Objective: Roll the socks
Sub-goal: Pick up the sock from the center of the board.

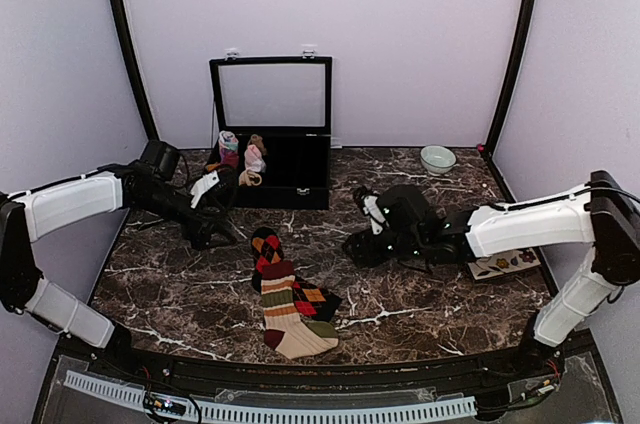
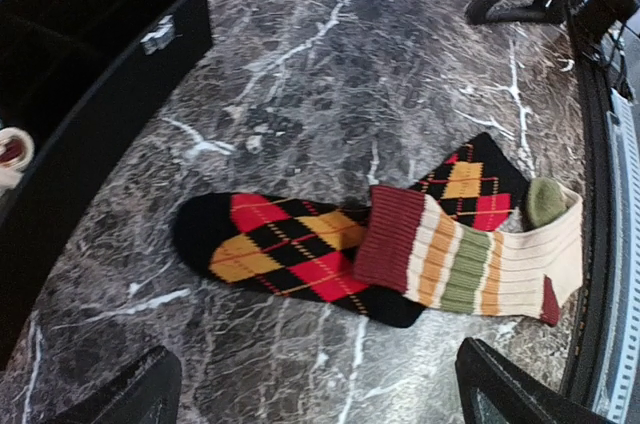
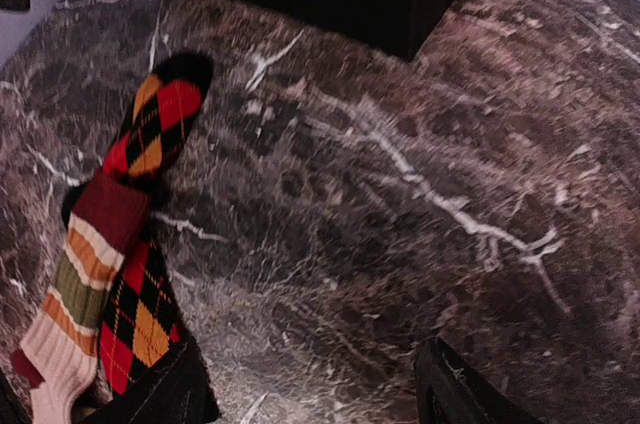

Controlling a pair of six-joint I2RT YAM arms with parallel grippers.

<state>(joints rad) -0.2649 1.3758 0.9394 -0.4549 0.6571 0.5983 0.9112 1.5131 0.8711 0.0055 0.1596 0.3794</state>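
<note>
My right gripper (image 3: 310, 389) hangs with jaws apart and nothing between them; my left gripper (image 2: 320, 394) is spread wide, empty too. The cream striped sock (image 2: 470, 264) lies unrolled across the black argyle socks (image 2: 280, 249), just ahead of the left gripper and to the right one's left. I should pinch one toe end alone, low, without snagging its neighbours.

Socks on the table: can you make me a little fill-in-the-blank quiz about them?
The striped sock lies on ____ of the diamond-patterned socks. Its heel is ____. The black box has its lid ____.
Missing words: top; dark red; open.
</note>
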